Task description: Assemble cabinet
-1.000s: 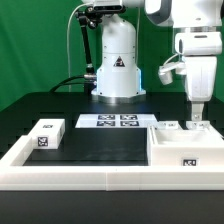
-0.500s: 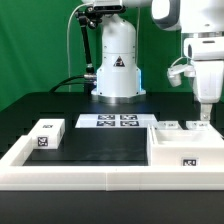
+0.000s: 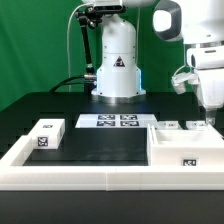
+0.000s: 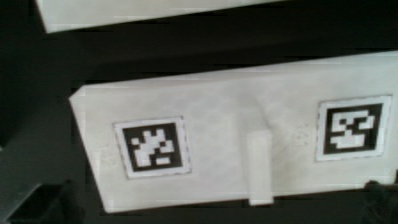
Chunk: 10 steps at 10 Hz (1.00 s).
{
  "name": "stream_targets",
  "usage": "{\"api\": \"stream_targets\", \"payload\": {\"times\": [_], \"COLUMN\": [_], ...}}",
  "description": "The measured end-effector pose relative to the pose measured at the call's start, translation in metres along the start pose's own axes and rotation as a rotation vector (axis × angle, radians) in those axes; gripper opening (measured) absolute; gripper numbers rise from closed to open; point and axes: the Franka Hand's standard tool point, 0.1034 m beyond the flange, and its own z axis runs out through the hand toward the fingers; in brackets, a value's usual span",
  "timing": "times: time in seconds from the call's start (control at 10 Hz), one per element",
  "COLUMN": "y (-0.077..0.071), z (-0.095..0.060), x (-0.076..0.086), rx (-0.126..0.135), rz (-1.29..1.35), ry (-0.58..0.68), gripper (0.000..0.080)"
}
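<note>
The gripper [image 3: 207, 119] hangs at the far right of the scene. Its jaws are spread wide and hold nothing. Just below it stand the small drawer blocks [image 3: 196, 125], in a row close behind the far wall of the large cabinet shell [image 3: 185, 148], which sits at the near right. In the exterior view I cannot tell whether the fingertips touch the blocks or stay a little above them.

In the wrist view the dark fingertips [image 4: 36, 205] appear at both edges of the picture. Between them lies a white top face [image 4: 214, 105] with two square tags [image 4: 151, 148] and a raised bar [image 4: 263, 165] between the tags. It is not clear whether this is one piece or two pieces side by side.

On the near side, the wall of the shell is the closest thing to the blocks. Another drawer block [image 3: 45, 133] lies well apart at the near left of the black table [image 3: 105, 145]. The marker board [image 3: 118, 121] lies far in the middle, in front of the robot base [image 3: 115, 60]. The low white border rail [image 3: 90, 168] runs along the near edge.
</note>
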Motion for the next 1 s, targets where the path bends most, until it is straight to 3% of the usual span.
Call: {"api": "stream_targets", "payload": {"times": [0.6, 0.8, 1.0], "y": [-0.01, -0.01, -0.01], "z": [0.018, 0.019, 0.021], "x": [-0.007, -0.008, -0.01], "rx": [0.04, 0.043, 0.045], "rz": [0.015, 0.018, 0.023], "ry": [-0.006, -0.006, -0.006], "gripper": [0.0796, 0.0785, 0.0434]}}
